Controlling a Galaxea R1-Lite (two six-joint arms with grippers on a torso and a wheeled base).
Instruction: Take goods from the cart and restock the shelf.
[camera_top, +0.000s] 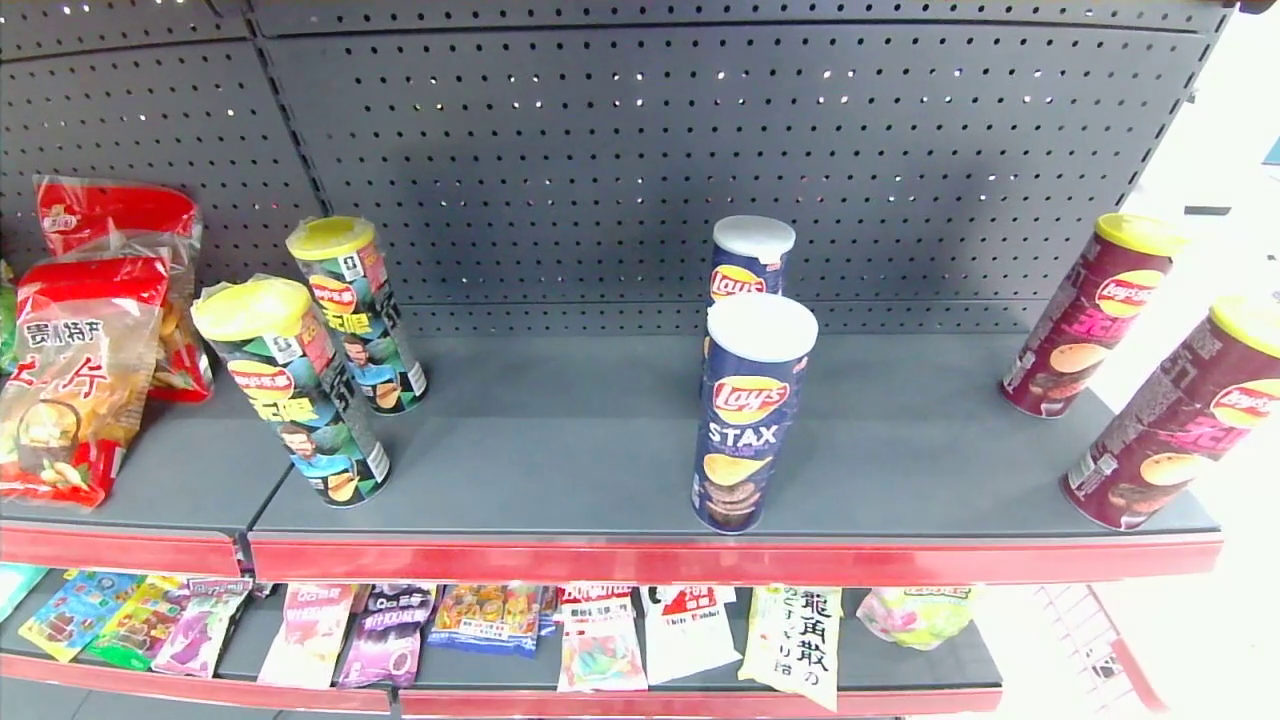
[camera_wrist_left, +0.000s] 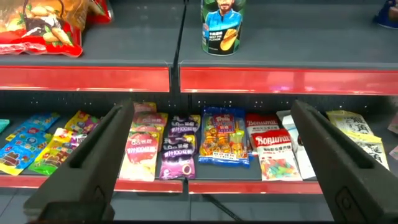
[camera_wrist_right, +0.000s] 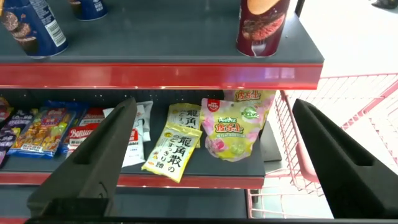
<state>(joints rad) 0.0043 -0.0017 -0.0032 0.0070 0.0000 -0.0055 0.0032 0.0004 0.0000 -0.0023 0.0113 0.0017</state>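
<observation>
Note left gripper and right gripper wide, empty, before the shelf. Note cans upright on it; cart to its right, load hidden. Expect light, stiff, slick, dentable tubes: grip mid-body.

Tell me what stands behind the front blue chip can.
A second blue can with a grey lid; the front blue can covers its lower half. Beyond it, the pegboard back wall.

Top shelf: two green chip cans, two blue chip cans, two maroon chip cans, two red snack bags. Lower shelf: roughly ten packets, overlapping, exact count unclear.
</observation>
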